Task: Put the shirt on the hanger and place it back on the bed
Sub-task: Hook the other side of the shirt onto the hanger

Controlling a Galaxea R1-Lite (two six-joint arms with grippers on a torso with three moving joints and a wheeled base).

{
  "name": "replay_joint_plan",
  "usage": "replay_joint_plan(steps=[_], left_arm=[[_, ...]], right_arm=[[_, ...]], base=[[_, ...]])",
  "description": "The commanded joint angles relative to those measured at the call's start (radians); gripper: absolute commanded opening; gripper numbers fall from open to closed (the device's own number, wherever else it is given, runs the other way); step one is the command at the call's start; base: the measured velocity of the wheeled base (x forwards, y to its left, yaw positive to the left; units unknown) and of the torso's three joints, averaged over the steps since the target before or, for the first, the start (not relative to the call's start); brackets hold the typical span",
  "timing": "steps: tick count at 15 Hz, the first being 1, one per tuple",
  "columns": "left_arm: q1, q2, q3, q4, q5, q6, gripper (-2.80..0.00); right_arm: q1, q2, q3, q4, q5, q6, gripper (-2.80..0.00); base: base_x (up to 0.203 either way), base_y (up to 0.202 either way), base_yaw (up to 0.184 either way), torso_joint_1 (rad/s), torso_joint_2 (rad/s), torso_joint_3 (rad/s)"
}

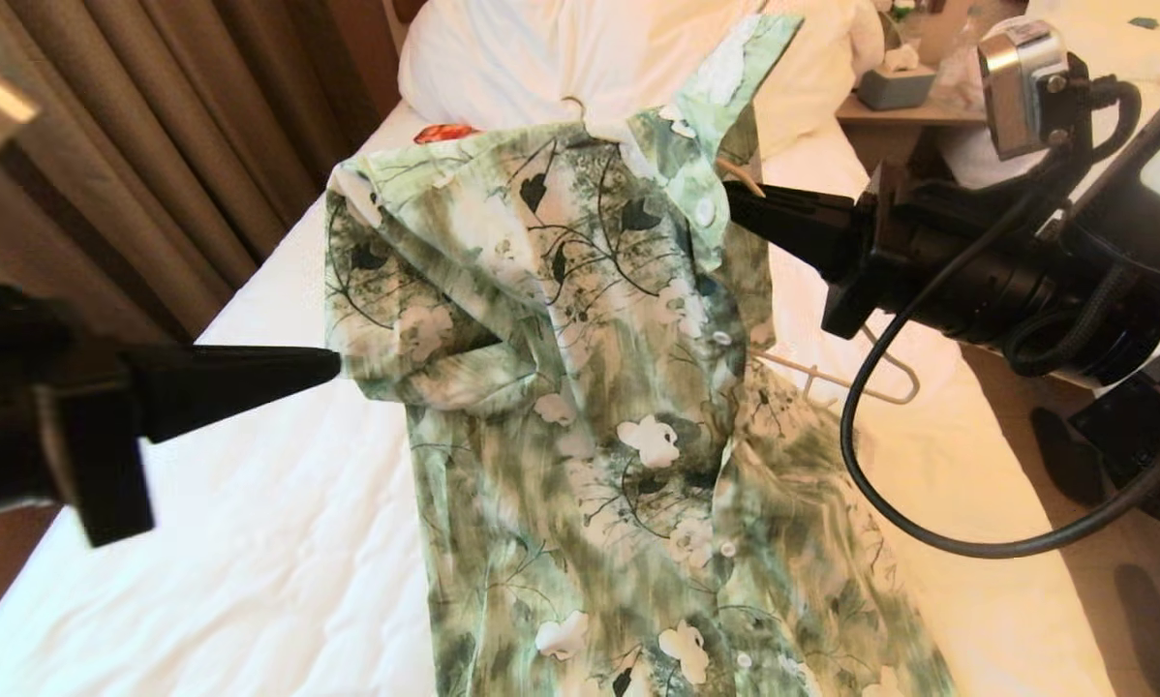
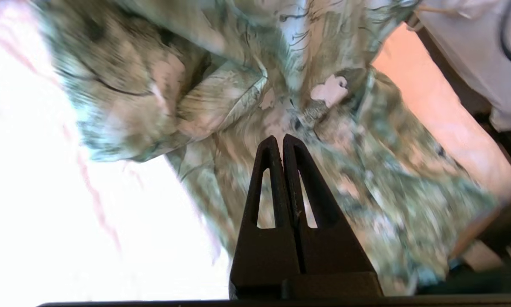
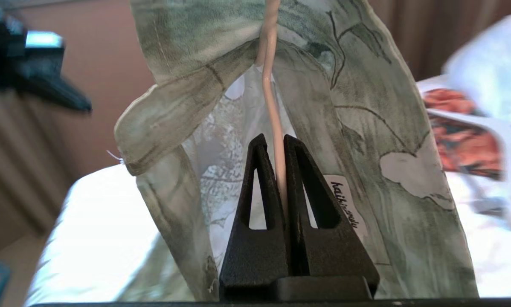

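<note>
The green and white floral shirt (image 1: 599, 407) hangs lifted over the bed (image 1: 251, 542), its lower part trailing down to the sheet. The thin cream hanger (image 1: 572, 103) shows its hook at the collar; most of it is hidden inside the shirt. My right gripper (image 1: 735, 205) is shut on the hanger's wire (image 3: 269, 98) at the open collar, with the shirt (image 3: 366, 106) draped on both sides. My left gripper (image 1: 334, 364) is shut, its tips right at the hem of the left sleeve. No cloth shows between its jaws in the left wrist view, where the shirt (image 2: 221, 85) lies beyond them.
A small orange-and-black garment (image 1: 444, 133) lies near the big white pillow (image 1: 541, 48). A pale wire loop (image 1: 885, 387) hangs above the sheet by the shirt's right edge. Brown curtains (image 1: 154, 145) run along the left; a nightstand with a tissue box (image 1: 895, 85) stands at back right.
</note>
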Motion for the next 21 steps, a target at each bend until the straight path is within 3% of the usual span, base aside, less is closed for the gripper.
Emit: replay_joint_plan(steps=[1,4,9,12,14,15,21], left_arm=[[0.021,-0.109,-0.041,0.099,-0.014,0.007,-2.8],[0.058,-0.175,-0.043,0.136,-0.048,0.04,-2.8],[0.053,-0.116,-0.072,0.127,-0.049,0.057,-2.8],[0.05,-0.069,-0.116,0.126,-0.052,0.139,-2.8],[0.049,-0.056,-0.148,0.127,-0.094,0.166,-2.8],[0.049,-0.051,-0.156,0.127,-0.11,0.174,0.0],[0.052,0.01,-0.187,0.073,-0.194,0.197,0.0]], right_arm=[[0.002,-0.005,0.015,-0.004,0.035,0.0,-2.8],[0.029,-0.009,0.018,0.065,0.082,0.0,-2.8],[0.093,-0.025,0.022,0.083,0.082,0.0,-2.8],[0.138,-0.021,0.012,0.13,0.078,-0.002,-2.8],[0.166,-0.022,0.012,0.145,0.075,-0.014,-2.8],[0.176,-0.023,0.012,0.147,0.074,-0.017,-2.8],[0.227,-0.033,0.005,0.18,0.068,-0.019,-2.8]], base=[[0.0,0.0,0.0,0.0,0.0,0.0],[0.0,0.0,0.0,0.0,0.0,0.0],[0.0,0.0,0.0,0.0,0.0,0.0],[0.0,0.0,0.0,0.0,0.0,0.0],[0.0,0.0,0.0,0.0,0.0,0.0],[0.0,0.0,0.0,0.0,0.0,0.0],[0.0,0.0,0.0,0.0,0.0,0.0]])
